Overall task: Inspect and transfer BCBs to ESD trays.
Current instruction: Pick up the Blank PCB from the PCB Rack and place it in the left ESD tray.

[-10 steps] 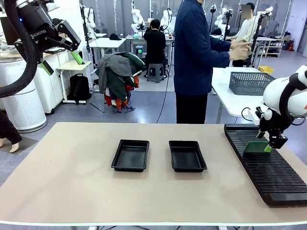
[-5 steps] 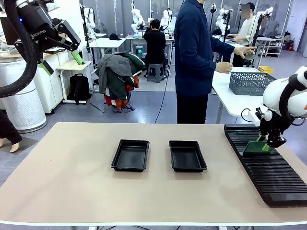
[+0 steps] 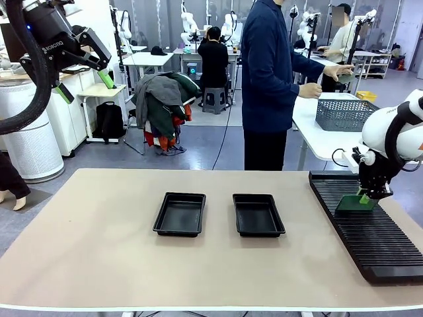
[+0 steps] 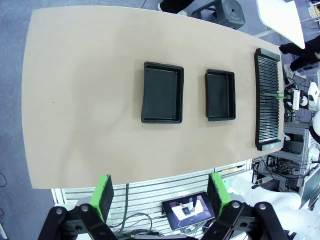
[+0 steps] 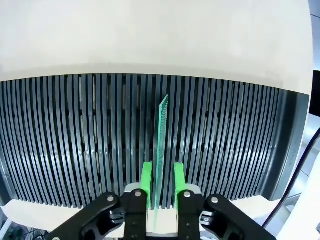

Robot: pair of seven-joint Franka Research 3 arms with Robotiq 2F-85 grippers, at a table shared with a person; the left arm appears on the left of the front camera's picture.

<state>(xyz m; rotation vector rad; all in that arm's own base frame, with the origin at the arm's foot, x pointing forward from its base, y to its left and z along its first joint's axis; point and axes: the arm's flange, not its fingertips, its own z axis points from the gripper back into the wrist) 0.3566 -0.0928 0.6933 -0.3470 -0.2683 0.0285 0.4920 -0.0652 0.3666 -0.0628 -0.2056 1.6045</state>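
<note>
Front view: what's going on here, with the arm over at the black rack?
The right gripper is at the slotted rack, green pads close either side of a BCB standing on edge in a slot; whether they pinch it yet is unclear. The left gripper hangs open, raised high. Both ESD trays sit empty mid-table. The person stands turned toward another table.

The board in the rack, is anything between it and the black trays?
Nothing visible. The board stands on edge in the rack, between the right gripper's jaws; only tabletop separates the rack from the nearer tray.
</note>
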